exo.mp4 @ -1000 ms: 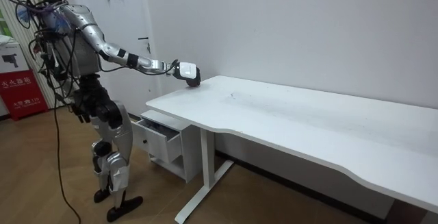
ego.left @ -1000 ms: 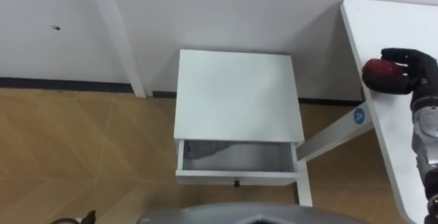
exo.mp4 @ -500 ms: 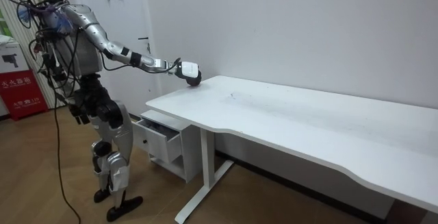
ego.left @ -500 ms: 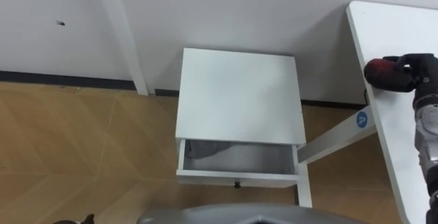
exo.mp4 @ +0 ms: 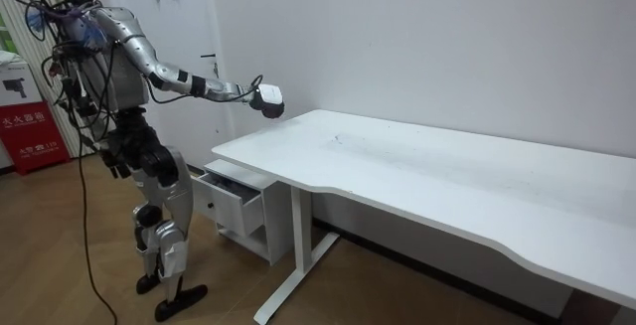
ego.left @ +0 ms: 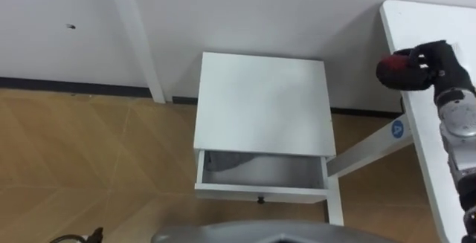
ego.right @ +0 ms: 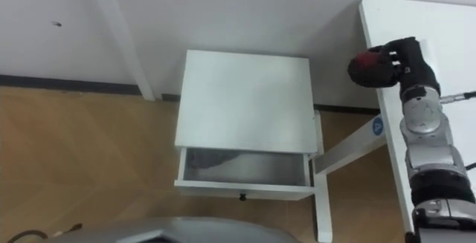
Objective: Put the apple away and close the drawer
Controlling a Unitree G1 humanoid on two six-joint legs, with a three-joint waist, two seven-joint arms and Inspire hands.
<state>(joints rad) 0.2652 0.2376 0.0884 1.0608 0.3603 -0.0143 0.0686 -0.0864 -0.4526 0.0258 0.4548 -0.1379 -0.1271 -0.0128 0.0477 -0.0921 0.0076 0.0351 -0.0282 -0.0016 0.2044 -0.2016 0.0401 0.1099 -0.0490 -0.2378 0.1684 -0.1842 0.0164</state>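
Wooden flooring (ego.left: 89, 161) is filling the nearest ground below the robot's head, and on it a white cabinet (ego.left: 260, 102) is standing against the wall. Its drawer (ego.left: 260, 193) is standing pulled out toward the robot, with the small knob facing forward and the inside showing open from above. That opening is lying with its long axis running left to right, so the wide side is facing the robot. Further off and to the robot's right, a white desk (ego.left: 446, 20) is reaching along the edge of the view, and one slanted desk leg (ego.left: 364, 148) is passing down just beside the cabinet's right side. At the desk's left edge the right hand (ego.left: 435, 61) is gripping the dark red apple (ego.left: 392, 70), with its fingers curled round the fruit so that the apple is sitting on the hand's left side, the side turned toward the cabinet. In the room view the robot is standing beside the cabinet with this arm stretched out and the right hand (exo.mp4: 266, 96) hanging raised above the desk's corner. From the hand, the drawer is lying to the robot's left, nearer to its body and well below. By my judgement, the coming move is calling for a sweep leftward and inward and then a descent over the opening. Behind everything a pale wall (ego.left: 260, 5) is closing the scene.
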